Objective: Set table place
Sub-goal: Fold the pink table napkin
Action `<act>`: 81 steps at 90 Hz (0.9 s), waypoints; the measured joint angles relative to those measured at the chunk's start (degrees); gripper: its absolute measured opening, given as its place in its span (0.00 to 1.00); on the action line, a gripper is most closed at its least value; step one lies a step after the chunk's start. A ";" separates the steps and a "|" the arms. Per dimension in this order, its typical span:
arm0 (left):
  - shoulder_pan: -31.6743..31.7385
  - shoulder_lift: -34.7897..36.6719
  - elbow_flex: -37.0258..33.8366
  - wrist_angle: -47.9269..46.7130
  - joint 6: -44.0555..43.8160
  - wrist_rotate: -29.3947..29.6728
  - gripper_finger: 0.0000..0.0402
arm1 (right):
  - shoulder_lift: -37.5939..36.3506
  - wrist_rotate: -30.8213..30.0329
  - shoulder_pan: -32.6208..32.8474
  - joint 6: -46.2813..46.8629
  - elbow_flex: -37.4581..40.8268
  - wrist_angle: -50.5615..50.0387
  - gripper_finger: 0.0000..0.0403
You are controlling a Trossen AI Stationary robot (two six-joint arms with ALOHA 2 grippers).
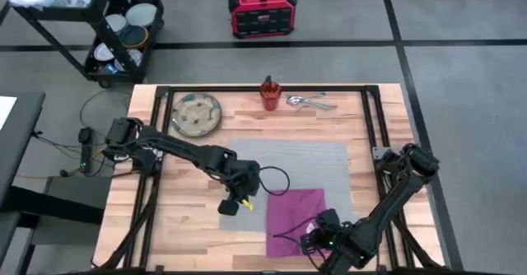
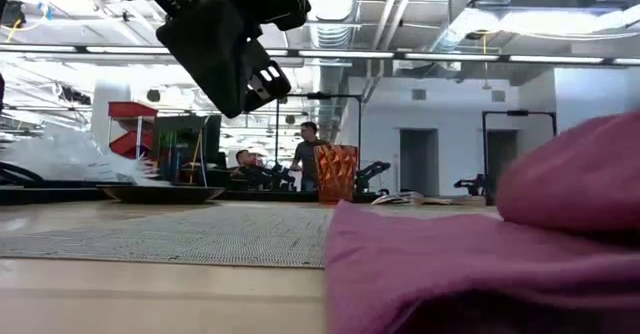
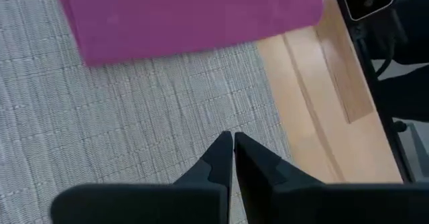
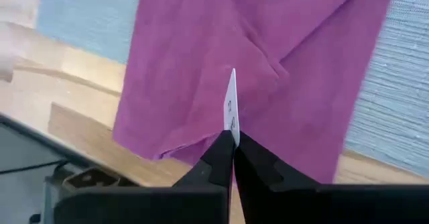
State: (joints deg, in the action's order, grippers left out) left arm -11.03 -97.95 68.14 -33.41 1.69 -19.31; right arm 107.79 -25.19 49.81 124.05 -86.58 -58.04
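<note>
wooden table (image 1: 189, 217), grey mat (image 1: 305, 164), left gripper (image 3: 232, 140) pinched closed above it, right gripper (image 4: 232, 140) clamping a white tag over pink napkin (image 4: 268, 63)

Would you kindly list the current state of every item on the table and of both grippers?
Big grey rectangular woven mat: flat mid-table.
Magenta cloth napkin: rumpled, overhanging the mat's near edge.
Round speckled grey-green plate: off the mat, empty.
Small orange-red cup: upright, off the mat.
Steel cutlery: piled beside the cup.
Left gripper: shut, empty, above the mat.
Right gripper: shut on a small white tag, over the napkin.
</note>
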 joint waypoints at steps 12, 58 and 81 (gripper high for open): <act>0.00 0.00 0.00 -0.02 0.00 0.02 0.00 | -0.29 0.58 0.92 0.00 -0.01 -0.22 0.00; 0.00 0.00 0.00 -0.42 0.02 0.02 0.00 | -0.29 7.61 2.53 0.19 -0.01 -0.74 0.00; 0.00 0.00 -0.01 -0.50 0.18 0.02 0.00 | -0.29 13.40 3.90 0.92 -0.01 -0.48 0.00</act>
State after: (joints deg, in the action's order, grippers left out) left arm -11.03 -97.95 68.13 -33.91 1.87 -19.29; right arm 107.50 -11.79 53.71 124.97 -86.59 -58.52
